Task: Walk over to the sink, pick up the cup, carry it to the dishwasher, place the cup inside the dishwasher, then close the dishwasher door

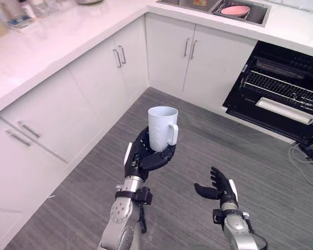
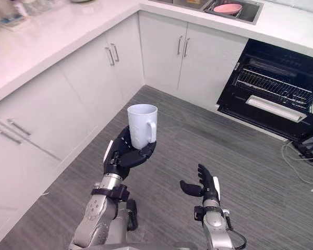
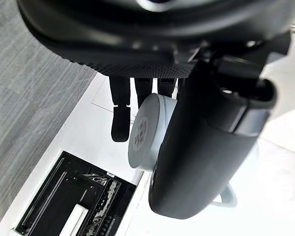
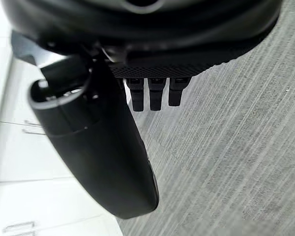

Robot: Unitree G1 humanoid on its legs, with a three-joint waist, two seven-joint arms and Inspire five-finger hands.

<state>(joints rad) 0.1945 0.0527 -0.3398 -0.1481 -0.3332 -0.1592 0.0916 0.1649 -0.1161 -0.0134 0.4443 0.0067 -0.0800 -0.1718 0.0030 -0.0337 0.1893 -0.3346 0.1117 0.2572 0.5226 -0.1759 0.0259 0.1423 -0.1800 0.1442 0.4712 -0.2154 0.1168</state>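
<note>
The white cup stands upright mid-frame, the left hand curled round its bottom. The right hand, lower right, is loose and empty. The dishwasher at upper right is open.

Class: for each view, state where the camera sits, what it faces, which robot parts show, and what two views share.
Left eye view: head, looking down at floor, cabinets, open dishwasher; both arms.
Right eye view: same, slightly aside.
Left wrist view: along left hand, curled round cup.
Right wrist view: along open right hand, over floor.
Shared: left wrist and eye views show cup, dishwasher.
</note>
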